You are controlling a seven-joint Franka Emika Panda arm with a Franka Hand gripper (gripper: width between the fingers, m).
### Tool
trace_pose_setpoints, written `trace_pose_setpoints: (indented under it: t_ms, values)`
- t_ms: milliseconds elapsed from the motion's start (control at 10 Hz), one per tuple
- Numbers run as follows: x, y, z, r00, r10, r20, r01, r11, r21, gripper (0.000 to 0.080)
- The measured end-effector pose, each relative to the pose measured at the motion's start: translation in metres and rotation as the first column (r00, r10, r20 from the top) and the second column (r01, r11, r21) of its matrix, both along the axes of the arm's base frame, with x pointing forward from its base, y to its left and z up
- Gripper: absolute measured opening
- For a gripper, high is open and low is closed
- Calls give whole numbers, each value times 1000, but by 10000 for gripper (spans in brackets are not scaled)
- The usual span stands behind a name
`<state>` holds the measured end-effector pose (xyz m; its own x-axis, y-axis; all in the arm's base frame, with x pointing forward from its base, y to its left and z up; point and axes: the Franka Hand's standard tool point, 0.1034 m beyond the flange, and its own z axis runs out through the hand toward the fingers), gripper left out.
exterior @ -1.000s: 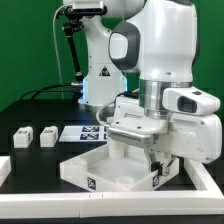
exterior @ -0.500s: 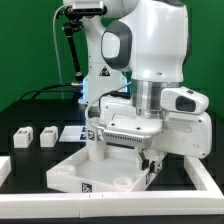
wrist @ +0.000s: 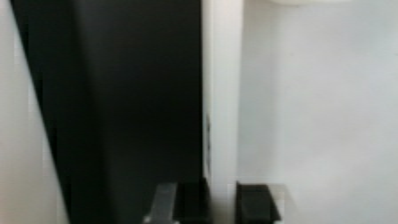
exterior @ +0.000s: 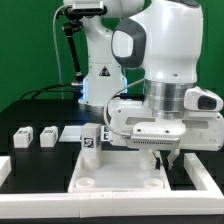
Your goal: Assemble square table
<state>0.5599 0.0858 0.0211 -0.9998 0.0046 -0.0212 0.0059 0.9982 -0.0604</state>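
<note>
White square table [exterior: 113, 176] rim in claw's [wrist: 221, 204] grip, black tabletop [exterior: 35, 112] alongside

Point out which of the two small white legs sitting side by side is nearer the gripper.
The leg on the exterior view's right of the pair, next to the marker board; the other leg lies farther from the gripper.

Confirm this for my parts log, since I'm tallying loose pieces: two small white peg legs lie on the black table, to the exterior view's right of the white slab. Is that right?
The side is wrong. The exterior view shows one peg leg and the other peg leg on the black table, to the exterior view's left of the white slab, not its right.
</note>
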Motion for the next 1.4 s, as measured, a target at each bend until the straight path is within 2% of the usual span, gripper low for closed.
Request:
trace_pose_setpoints:
  t_ms: [400, 600, 800, 900, 1100, 1400]
  values:
    - [0, -1, 0, 1000, 3, 1, -3, 1000, -4, 60]
    - [0, 22, 0, 999, -45, -22, 45, 999, -11, 60]
    - [1, 38, 0, 998, -40, -44, 39, 999, -14, 60]
    - [1, 41, -1, 998, -37, -53, 36, 999, -18, 60]
    - [1, 41, -1, 996, -39, -75, 37, 999, -35, 60]
    - [1, 38, -1, 996, -47, -76, 45, 998, -34, 60]
